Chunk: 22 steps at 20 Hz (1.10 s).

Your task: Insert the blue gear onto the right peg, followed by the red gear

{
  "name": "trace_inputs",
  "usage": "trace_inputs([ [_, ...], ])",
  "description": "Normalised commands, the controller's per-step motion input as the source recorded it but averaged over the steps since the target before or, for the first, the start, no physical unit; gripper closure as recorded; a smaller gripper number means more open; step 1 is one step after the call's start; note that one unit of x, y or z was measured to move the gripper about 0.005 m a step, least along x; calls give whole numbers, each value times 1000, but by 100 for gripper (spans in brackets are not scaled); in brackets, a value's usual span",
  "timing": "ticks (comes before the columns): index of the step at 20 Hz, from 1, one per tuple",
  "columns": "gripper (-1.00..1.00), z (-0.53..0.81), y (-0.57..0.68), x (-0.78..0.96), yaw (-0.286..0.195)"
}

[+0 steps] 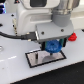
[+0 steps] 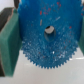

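The blue gear (image 1: 53, 47) hangs just above the grey, black-rimmed plate (image 1: 35, 59), held by my gripper (image 1: 56, 44), which is shut on it. In the wrist view the blue gear (image 2: 47, 37) fills most of the picture, its centre hole showing a pale spot with a dark rim. The green finger pads (image 2: 10, 42) press at the gear's sides. The red gear (image 1: 74, 36) lies on the table at the exterior view's right, partly hidden behind the arm. The right peg is partly hidden by the gear.
The arm's white body (image 1: 40, 17) covers the upper half of the exterior view. A black cable (image 1: 12, 36) runs in from the exterior view's left. White tabletop (image 1: 15, 70) surrounds the plate.
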Motion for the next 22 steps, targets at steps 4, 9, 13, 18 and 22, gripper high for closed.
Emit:
trace_inputs([
  [4, 100, -76, -6, 268, 0],
  [9, 100, -212, 21, 237, 0],
  [13, 100, -343, 71, 0, 0],
  [18, 100, -188, 25, 155, 0],
  [22, 100, -79, 61, 82, 0],
])
